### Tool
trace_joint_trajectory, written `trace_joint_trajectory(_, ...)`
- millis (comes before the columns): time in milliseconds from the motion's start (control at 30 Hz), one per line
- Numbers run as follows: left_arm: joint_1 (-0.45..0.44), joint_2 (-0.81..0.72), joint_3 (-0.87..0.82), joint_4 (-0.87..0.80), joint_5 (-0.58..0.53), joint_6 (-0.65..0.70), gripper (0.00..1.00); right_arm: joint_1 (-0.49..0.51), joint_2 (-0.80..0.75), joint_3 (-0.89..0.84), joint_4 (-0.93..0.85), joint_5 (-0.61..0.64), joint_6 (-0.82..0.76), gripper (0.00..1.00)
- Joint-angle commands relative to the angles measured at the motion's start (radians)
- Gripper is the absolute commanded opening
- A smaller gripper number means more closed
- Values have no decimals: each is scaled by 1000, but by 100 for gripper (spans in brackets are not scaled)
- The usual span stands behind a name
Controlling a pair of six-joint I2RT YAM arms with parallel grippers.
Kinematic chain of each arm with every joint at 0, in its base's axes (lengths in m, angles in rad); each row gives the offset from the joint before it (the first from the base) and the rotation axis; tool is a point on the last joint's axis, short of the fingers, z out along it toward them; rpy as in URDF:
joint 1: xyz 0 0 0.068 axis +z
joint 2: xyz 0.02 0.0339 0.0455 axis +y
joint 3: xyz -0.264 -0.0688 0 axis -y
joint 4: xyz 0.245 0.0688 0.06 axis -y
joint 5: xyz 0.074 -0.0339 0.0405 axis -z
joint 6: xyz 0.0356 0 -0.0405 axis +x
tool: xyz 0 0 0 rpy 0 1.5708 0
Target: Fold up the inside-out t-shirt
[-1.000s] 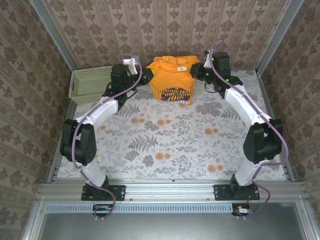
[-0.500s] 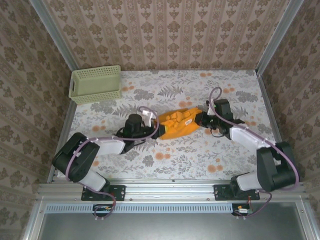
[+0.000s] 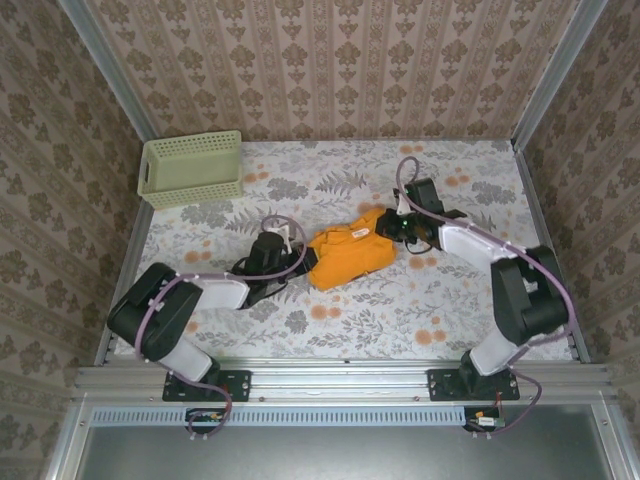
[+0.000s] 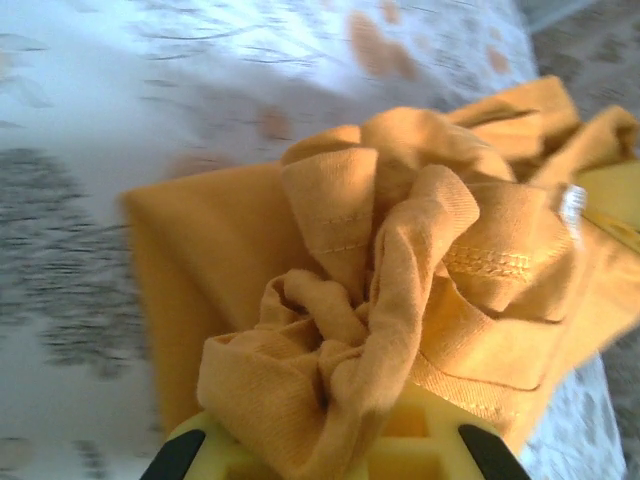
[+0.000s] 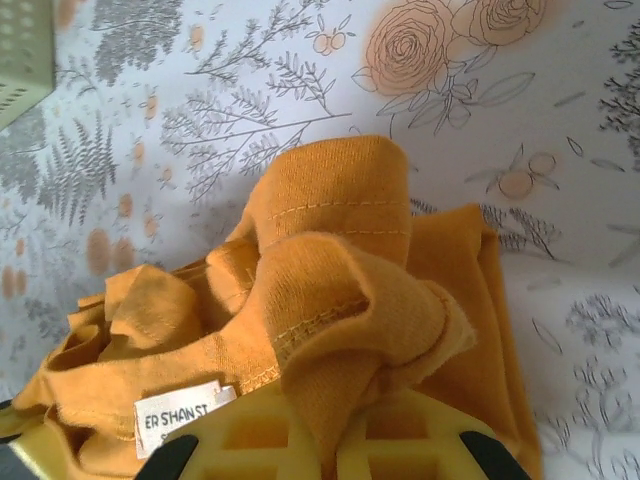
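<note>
Your left pincer [image 3: 299, 262] grips the bunched t-shirt [image 3: 345, 258] at its 8 o'clock end, your right pincer [image 3: 386, 228] at its 2 o'clock end. The t-shirt lies central on the desk [image 3: 400, 312]; a basket [image 3: 190, 168] sits at 10 o'clock.

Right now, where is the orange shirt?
In the top view the shirt is bunched at the middle of the table, gripped by the left claw on its left and the right claw on its right.

2 white-and-black arms [image 3: 215, 292], purple cables [image 3: 398, 180], yellow jaws, black bases [image 3: 205, 385]
</note>
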Motion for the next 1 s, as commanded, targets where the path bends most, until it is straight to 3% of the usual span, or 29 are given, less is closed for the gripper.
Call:
trace_joint_trajectory(0,40,56,45,4,-21,-100,0,0,76,81,-76,67,-46,0)
trace_joint_trajectory(133,46,101,83,-20,-9,-119,6,1,142,113,-83,88,-57,3)
trace_joint_trajectory(300,54,87,85,-82,-47,-130,24,1,192,145,-76,114,-82,15)
trace_joint_trajectory(433,82,56,94,-151,-61,-138,38,0,200,189,-108,138,-104,32)
trace_joint_trajectory(567,106,-52,104,-310,-123,-121,53,0,119,199,-173,229,-139,49)
trace_joint_trajectory(733,86,-246,148,-589,-284,-44,69,8,-31,163,-251,320,-180,60)
trace_joint_trajectory(833,48,-310,168,-664,-345,-14,71,48,-121,120,-280,379,-188,64)
trace_joint_trajectory(967,-72,-281,251,-679,-378,68,72,145,-195,68,-281,420,-163,65)
